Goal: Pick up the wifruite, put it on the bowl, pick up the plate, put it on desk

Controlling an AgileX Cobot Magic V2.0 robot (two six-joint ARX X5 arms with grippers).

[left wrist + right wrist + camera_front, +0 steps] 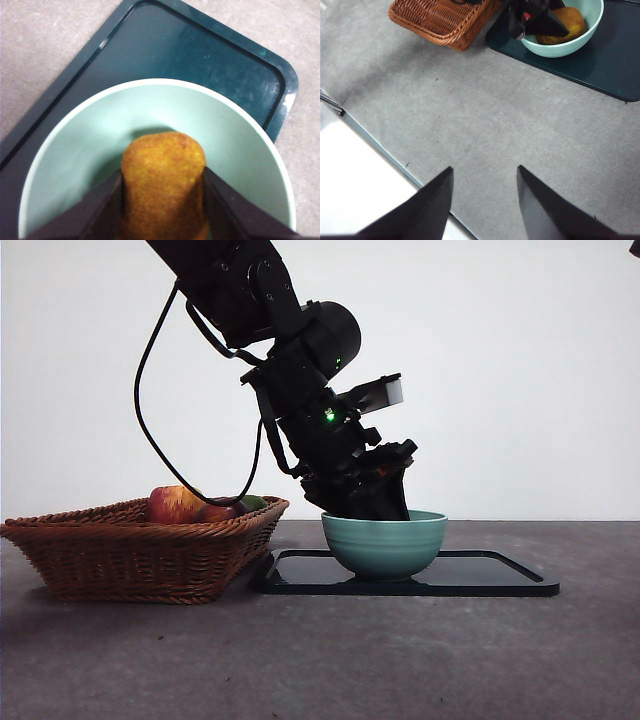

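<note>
- Wifruite [164, 185]: on my left wrist feed I see it pinched between the two jaws of the left gripper [162, 200], its matte orange-brown skin filling the gap, and it sits inside the bowl [75, 150], low against the pale inner wall.
- My front feed hides the fruit completely; there the teal rim of the bowl and the dark gripper body cover it. The right wrist feed catches it from afar as an orange lump in the bowl.
- The bowl stands on the plate [490, 575], a flat dark green tray with rounded corners, which lies on the desk [320, 660]. The left wrist and front feeds show the tray's raised lip clearly.
- From the bowl, the wicker basket [130, 560] is at 9 o'clock on the front feed, just beside the tray's edge, with a red-and-yellow apple [175, 503] showing above its rim.
- The left arm comes down from 11 o'clock, tilted steeply, its gripper tip dipped below the bowl's rim.
- The right gripper [485, 200] hangs over bare desk, well apart from the tray, jaws spread with nothing between them.
</note>
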